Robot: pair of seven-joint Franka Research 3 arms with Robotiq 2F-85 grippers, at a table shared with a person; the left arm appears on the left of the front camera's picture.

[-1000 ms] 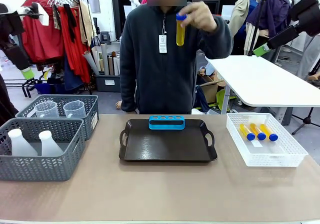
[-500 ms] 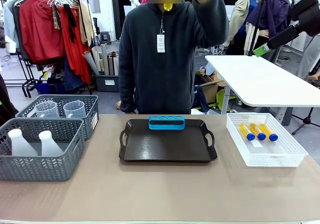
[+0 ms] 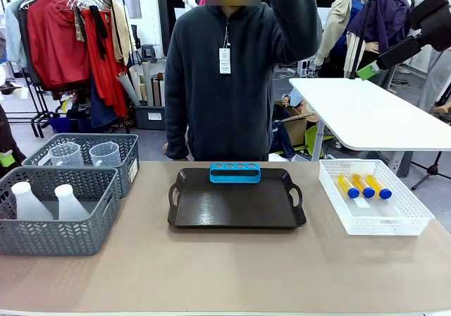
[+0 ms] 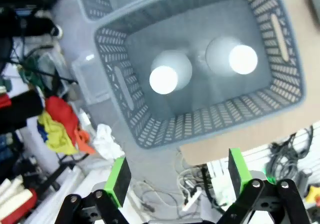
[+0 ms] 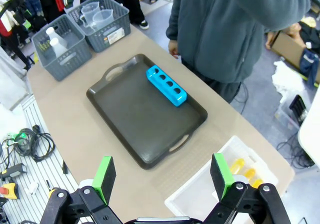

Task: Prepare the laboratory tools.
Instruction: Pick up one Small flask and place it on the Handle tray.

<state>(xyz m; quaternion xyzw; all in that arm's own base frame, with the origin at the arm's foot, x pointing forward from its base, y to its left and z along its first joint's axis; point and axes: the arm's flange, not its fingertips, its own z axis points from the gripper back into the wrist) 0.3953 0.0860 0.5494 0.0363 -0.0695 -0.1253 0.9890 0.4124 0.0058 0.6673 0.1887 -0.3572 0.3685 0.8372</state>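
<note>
Tray [image 5: 145,119]: dark, straight ahead of right gripper [image 5: 162,176], whose fingers are spread and empty.
Basket [image 4: 210,124]: grey, beneath left gripper [image 4: 177,179], also spread and empty.
Bin [image 5: 200,189]: white, just beside right gripper.
Rack [image 5: 166,85]: blue, on tray's far edge.
Flasks [image 4: 170,76]: two, in basket.
Beakers [image 5: 102,18]: far basket.
Tubes [image 5: 248,173]: three, in bin.

A dark tray [image 3: 211,214] sits mid-table [image 3: 225,277], with a blue tube rack [image 3: 235,173] standing empty on the tray's far edge. By the table's right edge, a white basket [image 3: 412,226] holds three blue-capped tubes [image 3: 363,186] lying side by side. At the left edge, the near grey basket [image 3: 56,237] holds two white flasks [image 3: 28,202] and the far grey basket [image 3: 131,157] two clear beakers [image 3: 104,154].
</note>
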